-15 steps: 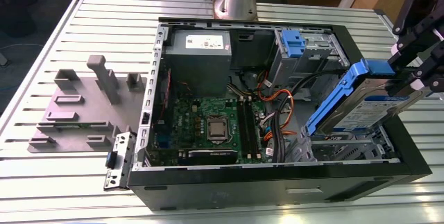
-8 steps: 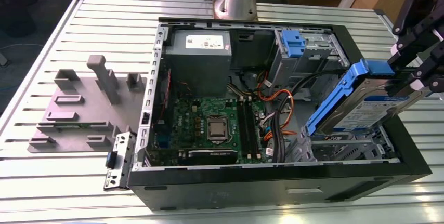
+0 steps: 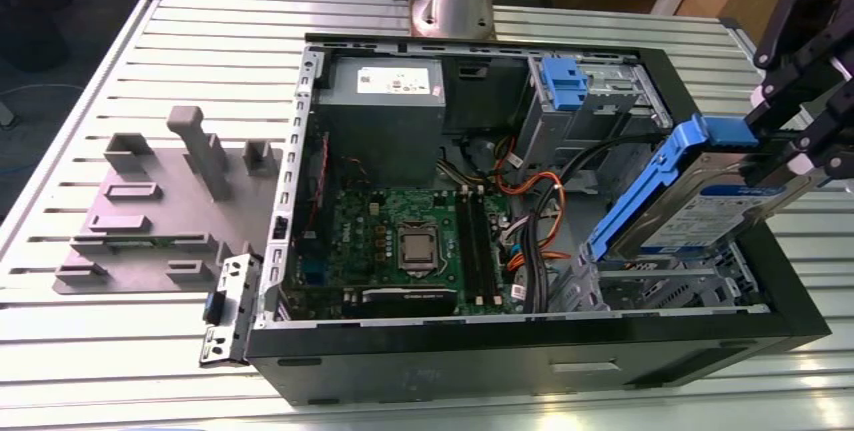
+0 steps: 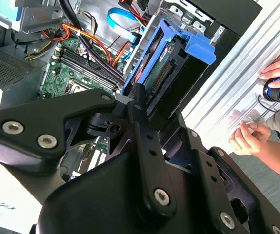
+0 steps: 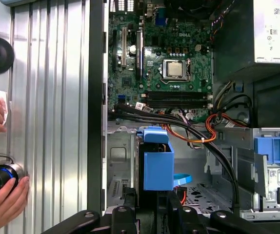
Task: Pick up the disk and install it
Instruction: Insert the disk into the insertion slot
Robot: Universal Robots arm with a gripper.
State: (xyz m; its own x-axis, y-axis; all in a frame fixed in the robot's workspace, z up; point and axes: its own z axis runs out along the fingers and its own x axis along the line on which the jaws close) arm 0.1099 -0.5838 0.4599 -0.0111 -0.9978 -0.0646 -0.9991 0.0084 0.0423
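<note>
Gripper point(image 3: 785, 154) w/ disk point(image 3: 705, 211); hands point(image 4: 250, 139) point(image 5: 4, 201) in both wrist views.

A robotics laboratory is indicated by the slotted aluminium bench point(image 3: 160, 51) carrying an opened black desktop computer case point(image 3: 534, 351), a grey fixture plate point(image 3: 147, 221) and a silver robot arm base point(image 3: 451, 6).

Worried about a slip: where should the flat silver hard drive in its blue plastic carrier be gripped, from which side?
Probably its raised end by the blue tab, from the exterior view's right, outside the black computer case. The silver hard drive hangs tilted, lower end toward the drive bay; the gripper is shut on the raised end.
</note>
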